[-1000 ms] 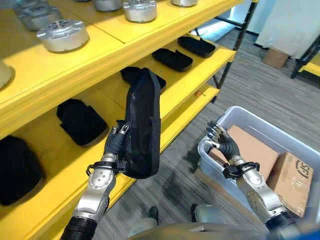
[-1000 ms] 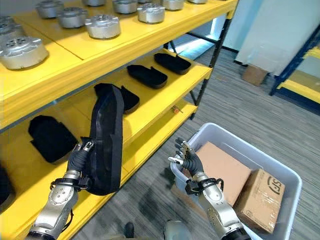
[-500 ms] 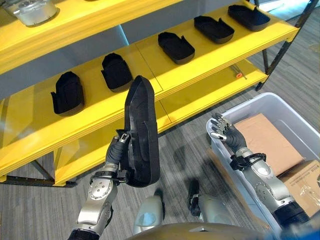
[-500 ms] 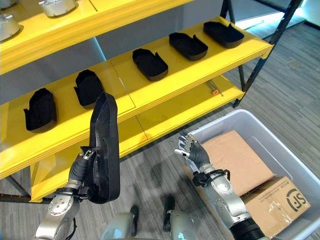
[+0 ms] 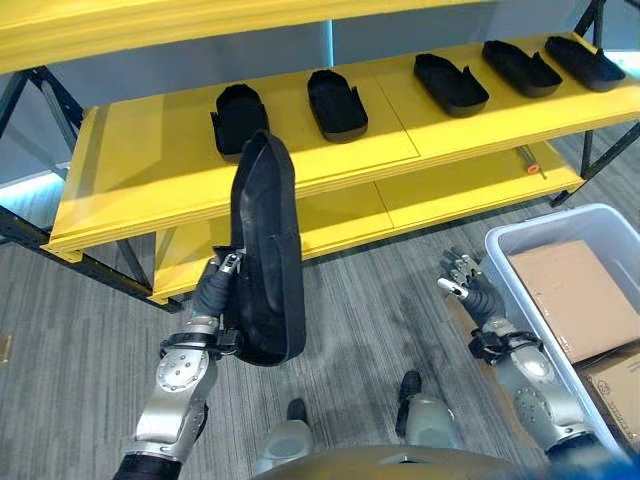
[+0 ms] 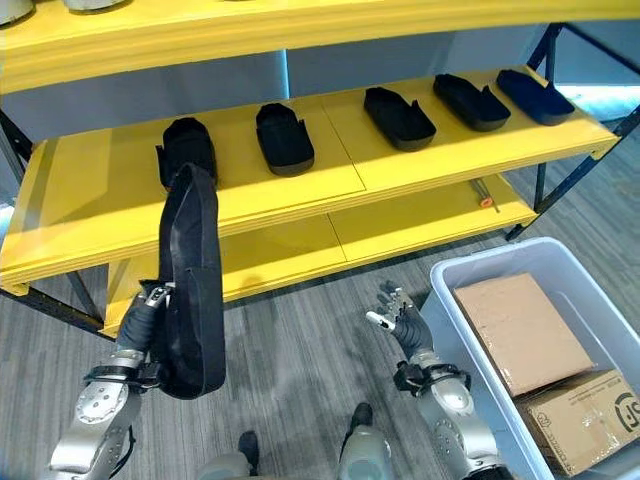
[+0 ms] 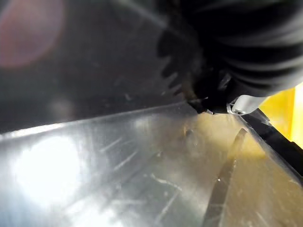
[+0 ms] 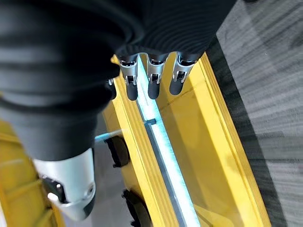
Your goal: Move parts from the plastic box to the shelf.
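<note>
The yellow shelf carries five black parts in a row along its middle board. In front of the shelf's right end, a plastic box sits on the grey floor.

Warehouse: yellow shelving, stocked parts
</note>
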